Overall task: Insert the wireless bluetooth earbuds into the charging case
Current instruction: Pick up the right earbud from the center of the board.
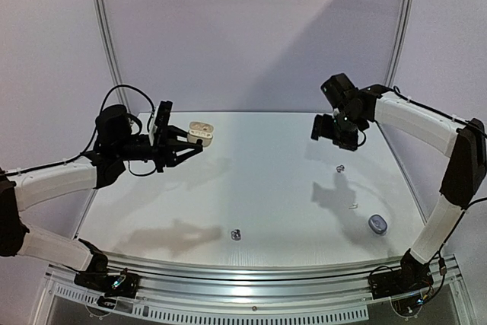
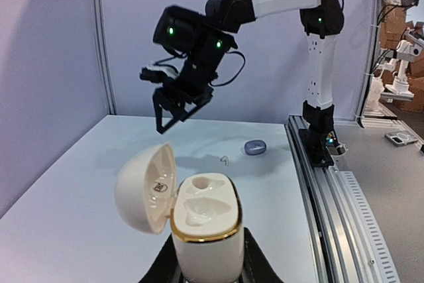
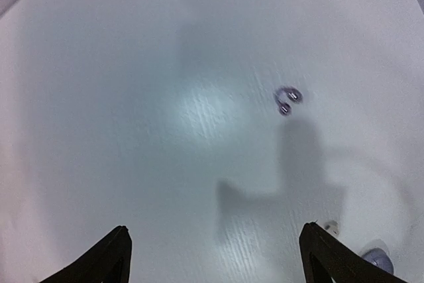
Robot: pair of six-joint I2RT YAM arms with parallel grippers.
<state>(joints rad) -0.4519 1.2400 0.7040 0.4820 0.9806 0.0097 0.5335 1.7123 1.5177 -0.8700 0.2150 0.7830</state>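
Observation:
My left gripper [image 1: 185,147] is shut on an open white charging case [image 1: 202,132] with a gold rim and holds it above the table's far left. In the left wrist view the case [image 2: 205,223] shows two empty sockets and its lid [image 2: 146,187] swung left. My right gripper [image 1: 332,132] hangs open and empty above the far right. One dark grey earbud [image 1: 340,167] lies below it and shows in the right wrist view [image 3: 287,99]. Another dark earbud [image 1: 236,234] lies near the front centre. One white earbud [image 1: 352,206] lies at the right. A second white earbud is not seen.
A closed blue-grey case [image 1: 377,224] lies on the table at the front right, next to the white earbud [image 2: 225,160]; it also shows in the left wrist view [image 2: 254,147]. A metal rail [image 1: 251,279] runs along the near edge. A flat pale wall closes the back.

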